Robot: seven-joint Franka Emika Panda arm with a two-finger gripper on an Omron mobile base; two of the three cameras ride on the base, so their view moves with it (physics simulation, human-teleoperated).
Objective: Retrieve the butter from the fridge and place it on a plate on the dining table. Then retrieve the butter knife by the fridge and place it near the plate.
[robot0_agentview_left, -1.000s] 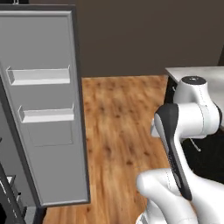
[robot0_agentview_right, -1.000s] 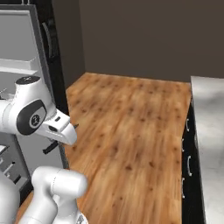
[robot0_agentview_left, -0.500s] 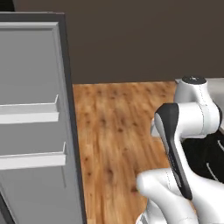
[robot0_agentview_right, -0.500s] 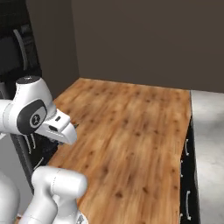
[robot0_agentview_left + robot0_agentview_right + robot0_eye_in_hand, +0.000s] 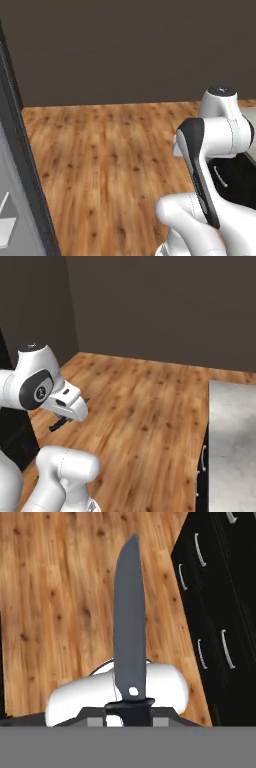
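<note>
The gripper (image 5: 129, 708) is clamping the butter knife (image 5: 129, 637) by its handle, the jaws drawn in tight on the dark grip at the base of the blade. From the hand's own view, the blade is running straight out ahead of the fingers, its long axis in line with the gripper's reach and its tip pointing away over the wooden floor (image 5: 60, 592). Beyond the blade, off to one side, 1 run of black cabinets (image 5: 220, 612) with pale handles is standing.

Seen from the right base camera, the knife (image 5: 67, 418) is sticking out under the white wrist as a dark sliver, held low above the floor. A kitchen counter (image 5: 231, 446) is lying well apart from it, across the open floor on the arm's right side, its marble top coming into sight. The plate isn't anywhere I can make out.

So the carry, as I judge it, is turning on the table: the knife is secure, but the table isn't in clear sight. At the left base camera's edge, the fridge (image 5: 20, 190) door is showing as a grey slab.
</note>
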